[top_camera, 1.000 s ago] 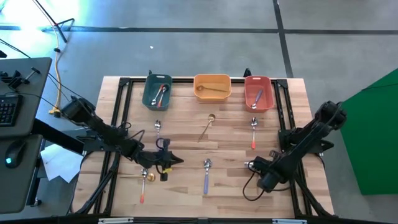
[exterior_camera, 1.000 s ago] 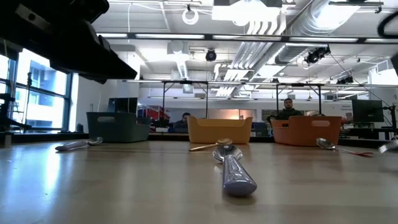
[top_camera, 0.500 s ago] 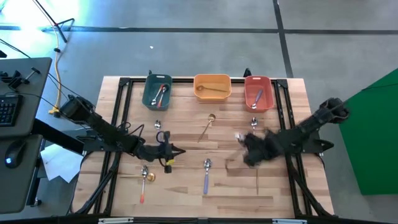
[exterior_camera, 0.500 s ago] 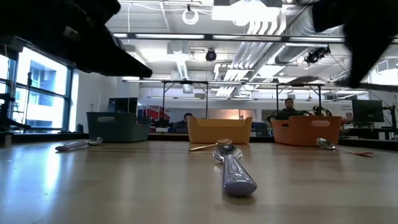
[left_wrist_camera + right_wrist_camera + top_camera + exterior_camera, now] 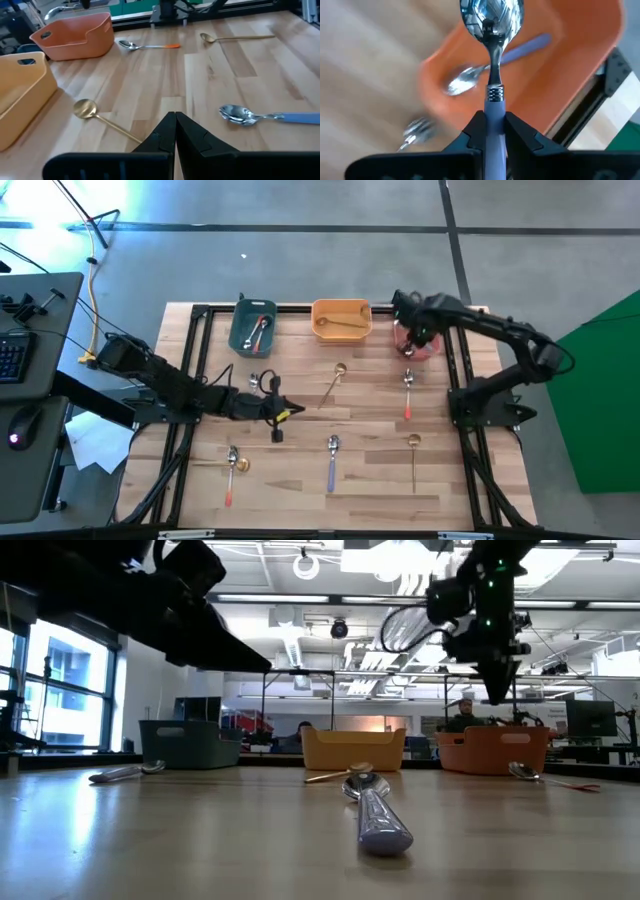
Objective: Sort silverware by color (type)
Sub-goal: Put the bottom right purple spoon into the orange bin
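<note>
My right gripper (image 5: 492, 120) is shut on a blue-purple-handled spoon (image 5: 491, 30) above the red bin (image 5: 428, 345) at the table's far right. A blue-handled spoon (image 5: 530, 45) lies inside that bin. My left gripper (image 5: 290, 412) hovers shut and empty over the table's left-middle, with a gold spoon (image 5: 100, 120) lying just beyond its tips. Flat on the wood lie a second gold spoon (image 5: 413, 460), a blue-handled one (image 5: 332, 463) and two red-handled ones (image 5: 408, 395) (image 5: 230, 475). My right gripper pinches the spoon's blue-purple handle (image 5: 493, 102) between its two fingers, just behind the metal neck. The spoon runs along the fingers, its shiny bowl (image 5: 491, 15) sticking out past the tips. The gripper points down from above, and the spoon is lifted clear over the red bin.
A teal bin (image 5: 252, 327) with spoons and an orange bin (image 5: 341, 320) with a gold spoon stand along the far edge beside the red one. A small spoon (image 5: 254, 381) lies near my left arm. Black frame rails border the table. People sit beyond the far edge.
My right arm has swung from the table's near right up and toward the far edge, and now stands over the red bin. A gold spoon shows on the wood where it stood. My left gripper has drifted toward the far edge and a little to the right, staying shut.
</note>
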Robot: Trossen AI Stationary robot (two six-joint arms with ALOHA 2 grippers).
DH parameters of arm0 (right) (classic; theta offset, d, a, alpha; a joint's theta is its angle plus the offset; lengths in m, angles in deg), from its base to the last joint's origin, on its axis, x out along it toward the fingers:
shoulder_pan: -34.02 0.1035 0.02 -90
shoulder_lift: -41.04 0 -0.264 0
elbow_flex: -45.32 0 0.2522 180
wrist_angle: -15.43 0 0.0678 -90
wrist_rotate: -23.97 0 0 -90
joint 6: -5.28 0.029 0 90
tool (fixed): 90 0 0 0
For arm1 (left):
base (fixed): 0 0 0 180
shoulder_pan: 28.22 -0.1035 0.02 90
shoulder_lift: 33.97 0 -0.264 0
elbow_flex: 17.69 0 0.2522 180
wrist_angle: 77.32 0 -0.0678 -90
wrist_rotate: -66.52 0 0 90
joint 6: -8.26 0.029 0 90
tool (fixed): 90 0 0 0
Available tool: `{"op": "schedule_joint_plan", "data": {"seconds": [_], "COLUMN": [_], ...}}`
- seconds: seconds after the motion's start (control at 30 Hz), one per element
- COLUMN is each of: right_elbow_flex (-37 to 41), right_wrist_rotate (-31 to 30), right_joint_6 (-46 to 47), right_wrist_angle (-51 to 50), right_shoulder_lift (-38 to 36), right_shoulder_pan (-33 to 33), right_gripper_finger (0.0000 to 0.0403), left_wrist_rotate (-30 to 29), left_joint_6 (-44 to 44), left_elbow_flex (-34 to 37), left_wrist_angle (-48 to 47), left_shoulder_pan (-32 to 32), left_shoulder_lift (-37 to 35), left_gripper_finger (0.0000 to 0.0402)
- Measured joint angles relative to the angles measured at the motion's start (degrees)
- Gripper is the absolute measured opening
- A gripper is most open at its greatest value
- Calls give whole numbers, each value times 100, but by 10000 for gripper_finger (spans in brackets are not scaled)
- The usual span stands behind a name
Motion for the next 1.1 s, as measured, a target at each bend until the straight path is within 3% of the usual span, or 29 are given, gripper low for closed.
{"op": "schedule_joint_plan", "data": {"seconds": [0.2,0.47,0.97,1.1], "right_elbow_flex": [401,743,760,760], "right_wrist_rotate": [1038,1472,1467,1336], "right_joint_6": [-939,-1381,-954,-1007], "right_wrist_angle": [1112,1776,1956,2099], "right_shoulder_lift": [0,187,1327,1416], "right_shoulder_pan": [-1083,-1922,-2029,-2029], "right_gripper_finger": [33,34,34,51], "left_wrist_rotate": [2,8,283,285], "left_joint_6": [72,-24,-155,-155], "left_elbow_flex": [0,0,0,0], "left_wrist_angle": [2,2,-94,-96], "left_shoulder_pan": [-156,-366,-437,-435], "left_shoulder_lift": [0,0,0,0], "left_gripper_finger": [0,0,0,0]}}
